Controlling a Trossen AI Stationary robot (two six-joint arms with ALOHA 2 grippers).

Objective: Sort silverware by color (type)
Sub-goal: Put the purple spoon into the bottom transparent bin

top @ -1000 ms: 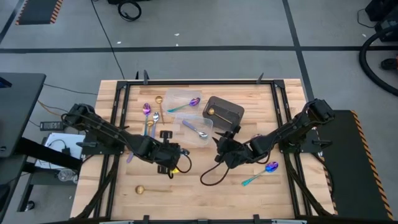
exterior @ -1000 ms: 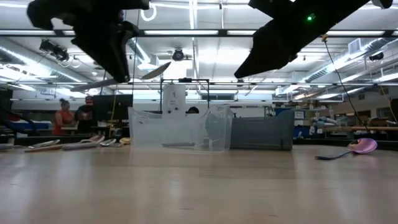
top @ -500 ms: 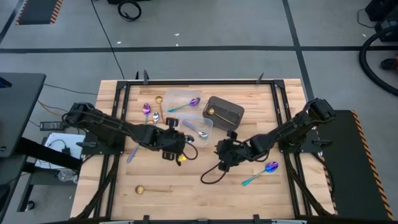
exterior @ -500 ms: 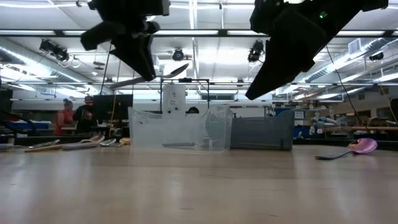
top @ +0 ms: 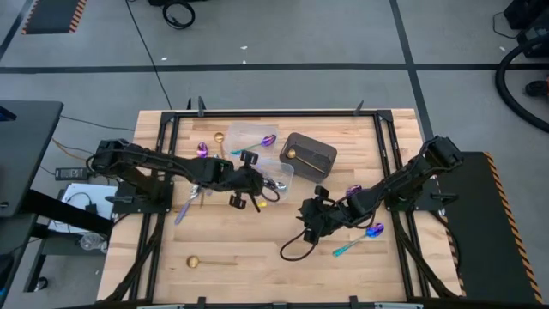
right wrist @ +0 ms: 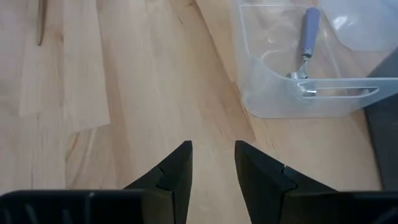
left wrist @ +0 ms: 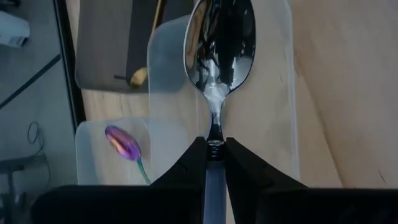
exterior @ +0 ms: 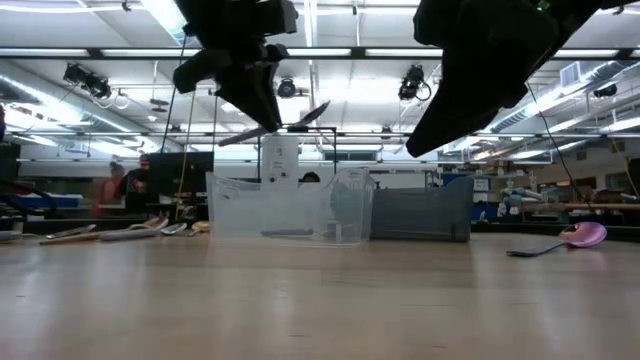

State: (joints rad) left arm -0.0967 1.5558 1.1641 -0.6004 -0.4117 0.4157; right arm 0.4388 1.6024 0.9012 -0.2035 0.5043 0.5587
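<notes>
My left gripper (top: 257, 184) is shut on a silver spoon with a lavender handle (left wrist: 219, 43), held in the air over the near clear tub (top: 276, 177). Another lavender-handled spoon (right wrist: 305, 43) lies in that tub. An iridescent spoon (left wrist: 124, 144) lies in the far clear tub (top: 254, 136), and a gold one (top: 292, 154) in the dark bin (top: 310, 154). My right gripper (top: 306, 218) hovers open over bare wood, right of centre. Loose spoons lie flat on the table: a gold one (top: 206, 262), an iridescent one (top: 364, 237), a lavender one (top: 182, 211). My left gripper pinches the spoon between its two fingers at the neck (left wrist: 214, 138), where the lavender handle begins. The fingers slant down from the table's left and lie along the spoon, whose bowl (left wrist: 219, 43) sticks out ahead of them. The spoon (exterior: 288, 122) is lifted clear and tilted.
Two more spoons (top: 206, 151) lie near the table's far left. A black cable (top: 296, 245) loops in the air beside my right gripper. The near half of the table (top: 257, 275) holds the gold spoon and an iridescent one. The room behind shows in the low view.
My left gripper has carried the spoon toward the table's right and far edge, up to the near clear tub, rolling its wrist as it went; the spoon has stayed lifted. My right gripper has turned at the wrist while staying over nearly the same spot.
</notes>
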